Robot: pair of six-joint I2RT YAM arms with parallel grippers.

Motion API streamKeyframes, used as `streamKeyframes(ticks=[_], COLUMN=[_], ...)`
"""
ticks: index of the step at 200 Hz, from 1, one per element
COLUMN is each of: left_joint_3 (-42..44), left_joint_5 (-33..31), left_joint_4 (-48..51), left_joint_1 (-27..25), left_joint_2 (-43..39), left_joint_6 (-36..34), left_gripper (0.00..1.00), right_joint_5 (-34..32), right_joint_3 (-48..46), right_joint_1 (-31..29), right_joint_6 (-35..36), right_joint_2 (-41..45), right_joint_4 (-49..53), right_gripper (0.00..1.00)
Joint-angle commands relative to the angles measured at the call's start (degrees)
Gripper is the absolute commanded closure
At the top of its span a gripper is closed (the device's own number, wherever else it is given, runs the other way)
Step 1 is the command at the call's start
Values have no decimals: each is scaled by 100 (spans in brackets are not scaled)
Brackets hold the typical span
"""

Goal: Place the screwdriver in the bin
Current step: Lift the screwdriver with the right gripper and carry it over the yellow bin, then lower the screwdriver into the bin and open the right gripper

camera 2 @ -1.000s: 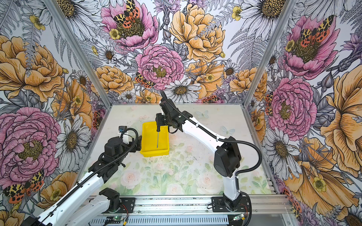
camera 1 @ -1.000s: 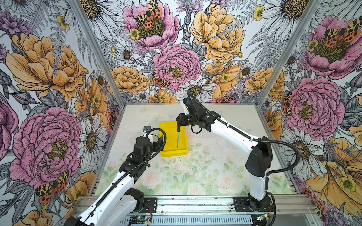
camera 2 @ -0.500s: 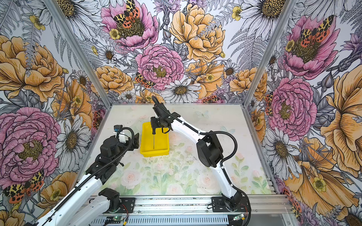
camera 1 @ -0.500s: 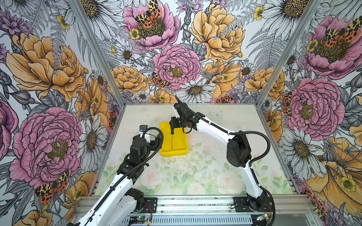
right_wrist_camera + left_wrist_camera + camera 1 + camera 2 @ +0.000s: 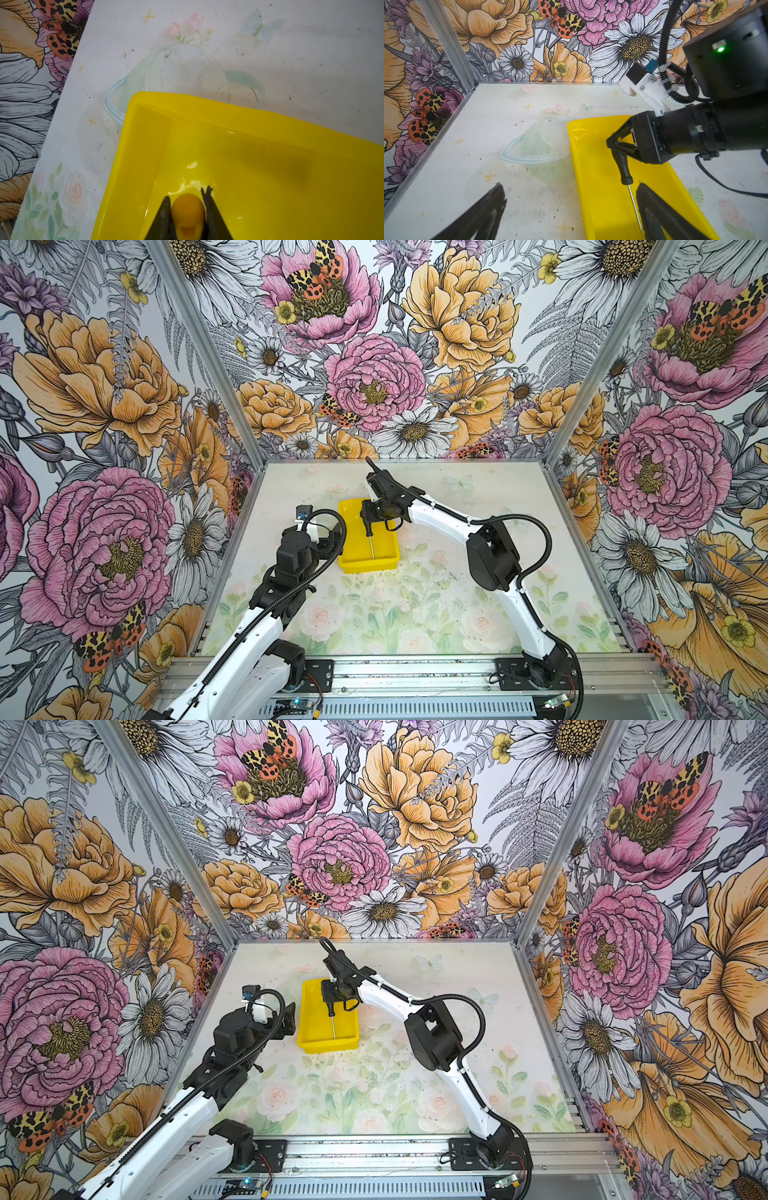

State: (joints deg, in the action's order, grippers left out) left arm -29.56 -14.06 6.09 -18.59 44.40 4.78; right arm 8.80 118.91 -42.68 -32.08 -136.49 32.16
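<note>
The right pincer (image 5: 368, 517) is clamped narrow on the screwdriver (image 5: 370, 536), gripping the top of the black handle. In the right wrist view the orange-yellow butt cap (image 5: 188, 209) sits squeezed between the two dark fingers (image 5: 164, 214).

From the biggest thing down: the table (image 5: 415, 614) shows nothing loose outside the tray. The right arm (image 5: 490, 551) has folded in. A second ago it reached out long with its pincer at the bin's right edge; now the elbow sits closer and the pincer hangs over the bin's far half. The left arm (image 5: 291, 556) has drawn slightly away from the bin's left side. Its pincer (image 5: 570, 185) is spread wide and empty, one finger over the table and one over the tray.

The bin (image 5: 341, 531) looks to be where it was, bright yellow and otherwise empty. The screwdriver now hangs inside its outline in both top views, handle high and shaft (image 5: 333, 1027) sloping down toward the near wall. The left wrist view confirms this: the handle (image 5: 623, 166) is above the yellow floor (image 5: 602, 197). The tip goes behind the left pincer's finger, so we cannot tell whether it touches the floor.

We judge the carry is over and the tool is lined up lengthwise with the tray. What is left is letting go, ideally a little lower so the screwdriver lies flat rather than bouncing off the glossy bottom.
</note>
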Motion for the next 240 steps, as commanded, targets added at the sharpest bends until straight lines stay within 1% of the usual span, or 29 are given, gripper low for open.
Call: streamKeyframes(ticks=[1,26,49,102,120,161,204,225,240], left_joint_3=[73,82,82,91,91,87,84,82,107], left_joint_5=[129,108,100,106,123,167,167,167,46], left_joint_4=[-178,-178,-182,-195,-208,-222,-220,-206,-243], left_joint_1=[61,53,55,57,58,53,40,-11,-51], left_joint_2=[-28,-50,-46,-19,-8,25,33,42,26], left_joint_6=[112,109,111,120,120,118,67,87,165], left_gripper=[1,1,1,1,1,1,1,1,1], right_joint_5=[-71,-106,-180,-323,-434,-743,-1227,-1437,-1593], right_joint_3=[162,151,131,58,-66,-506,-1199,-1555,-1826], right_joint_1=[33,49,58,58,49,-3,-163,-232,-241], right_joint_6=[-91,-124,-131,-89,-2,389,800,884,892], right_joint_2=[-231,-285,-306,-167,-18,665,1582,1979,2273], right_joint_4=[-88,-87,-87,-87,-87,-83,-97,-96,-110], right_gripper=[87,82,76,55,51,44,40,36,34])
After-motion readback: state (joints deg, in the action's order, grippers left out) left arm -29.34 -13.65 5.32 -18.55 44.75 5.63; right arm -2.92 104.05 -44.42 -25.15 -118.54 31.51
